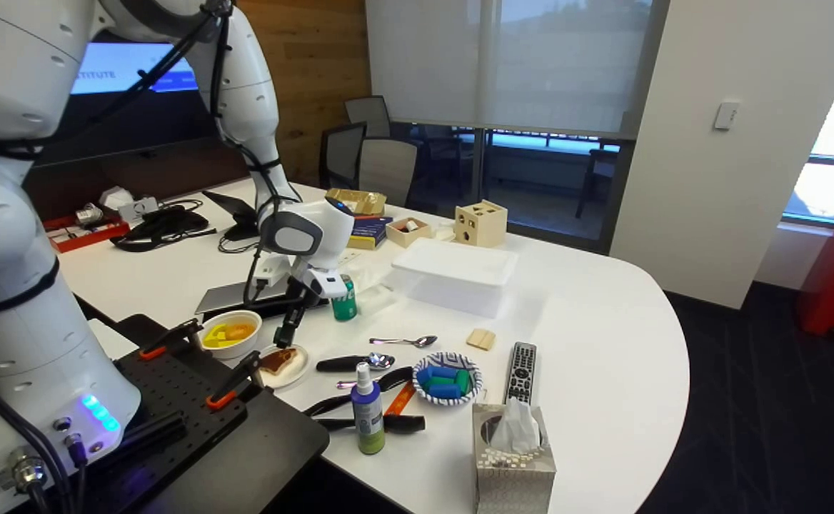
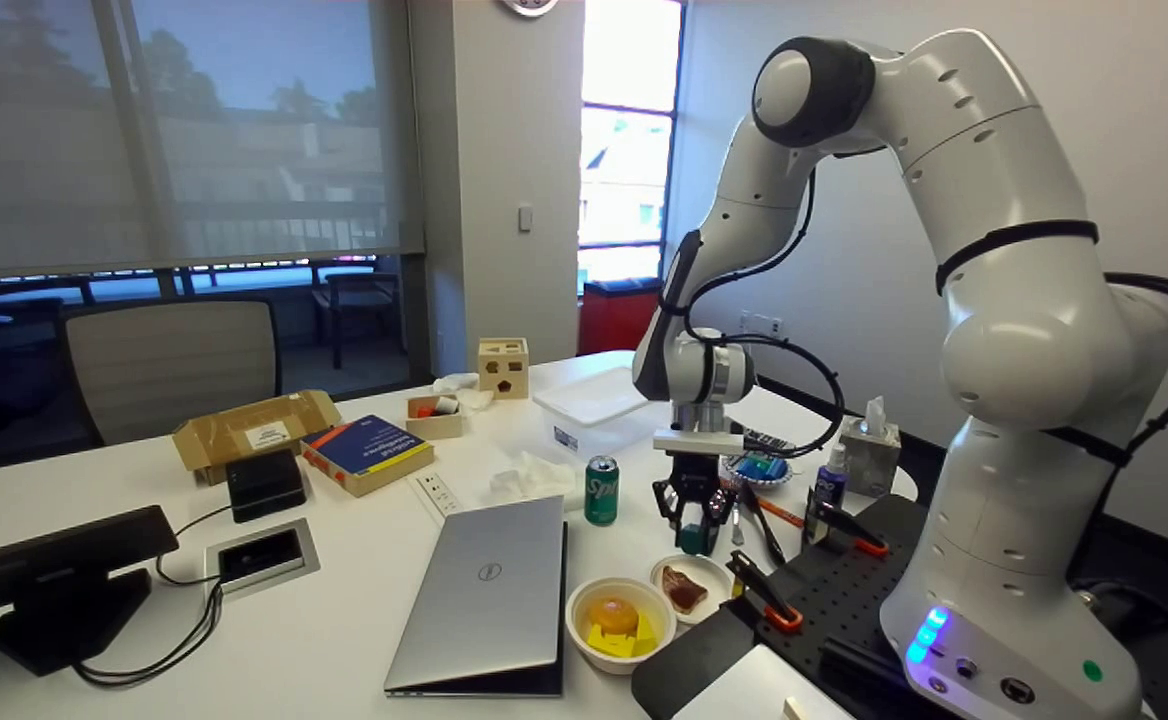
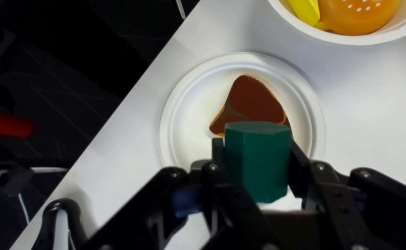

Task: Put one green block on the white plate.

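We find the pincer (image 2: 694, 520) closed on the green block (image 3: 258, 163), gripping it from two sides. We note the block held aloft over the plate (image 3: 171, 104); its exact height we cannot determine. In the wrist view it covers part of the brown piece (image 3: 253, 100) lying in the plate. Just beside the plate, on the counter (image 2: 344, 600), stands the bowl (image 3: 349, 40), holding yellow pieces (image 3: 305, 12) and an orange piece (image 3: 357, 21) marked with white dots. In an exterior view we record the patterned bowl (image 1: 448, 358), well apart from the plate and containing blue and green blocks (image 1: 444, 391). Near it the bottle (image 1: 369, 421) stands upright and the remote (image 1: 521, 371) lies flat, close to the tissue box (image 1: 513, 478). In both exterior views the can (image 2: 601, 490) stands upright near the laptop (image 2: 489, 600).
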